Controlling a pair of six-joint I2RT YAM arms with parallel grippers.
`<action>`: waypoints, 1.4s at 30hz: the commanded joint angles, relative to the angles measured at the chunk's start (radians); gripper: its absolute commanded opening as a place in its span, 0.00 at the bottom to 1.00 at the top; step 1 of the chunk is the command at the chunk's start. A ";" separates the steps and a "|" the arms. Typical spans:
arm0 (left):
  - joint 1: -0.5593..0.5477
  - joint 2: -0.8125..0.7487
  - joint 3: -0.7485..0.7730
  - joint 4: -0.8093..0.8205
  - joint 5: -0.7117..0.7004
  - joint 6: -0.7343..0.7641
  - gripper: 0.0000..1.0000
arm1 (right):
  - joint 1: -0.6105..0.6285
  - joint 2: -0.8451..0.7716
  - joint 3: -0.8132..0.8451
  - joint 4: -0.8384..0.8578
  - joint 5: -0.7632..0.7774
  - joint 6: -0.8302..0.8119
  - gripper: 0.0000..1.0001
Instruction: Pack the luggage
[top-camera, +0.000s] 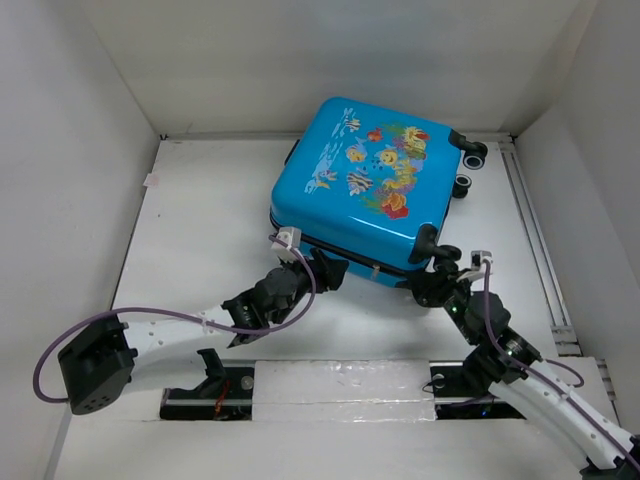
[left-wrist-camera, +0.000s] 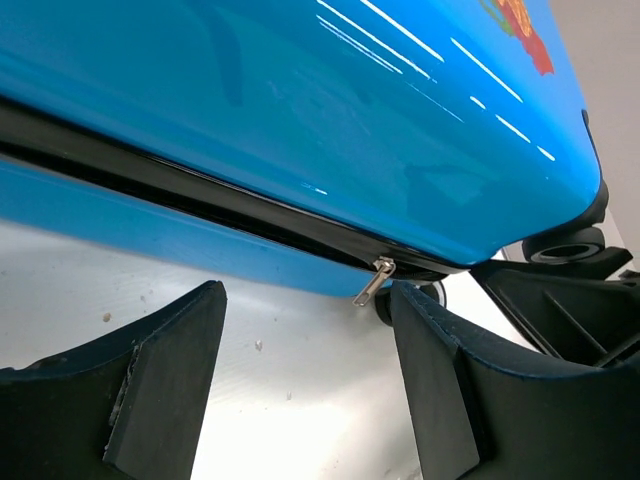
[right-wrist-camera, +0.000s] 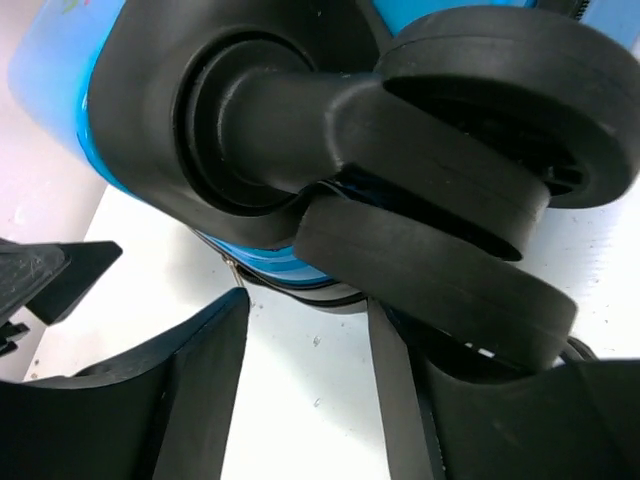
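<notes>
The luggage (top-camera: 372, 185) is a bright blue glossy hard-shell suitcase with a fish print, lying flat and shut on the white table. My left gripper (top-camera: 325, 268) is open at its near edge; in the left wrist view the blue shell (left-wrist-camera: 300, 110) fills the top and a silver zip pull (left-wrist-camera: 373, 282) hangs from the black zip line just past my fingertips. My right gripper (top-camera: 432, 285) is open at the near right corner, right under a black wheel (right-wrist-camera: 460, 190). The same zip pull shows small in the right wrist view (right-wrist-camera: 229, 268).
White walls close the table on the left, back and right. Two more black wheels (top-camera: 470, 152) stick out at the suitcase's far right corner. A strip of clear tape (top-camera: 340, 385) lies between the arm bases.
</notes>
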 joint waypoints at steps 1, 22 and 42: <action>-0.002 0.009 -0.011 0.059 0.033 0.014 0.62 | -0.006 -0.006 -0.004 -0.029 0.090 0.016 0.56; -0.002 0.029 -0.031 0.105 0.065 -0.024 0.59 | -0.015 0.576 0.027 0.622 -0.193 -0.249 0.73; 0.053 0.083 0.027 0.156 -0.040 -0.036 0.55 | 0.031 0.417 -0.090 0.713 0.027 -0.308 0.66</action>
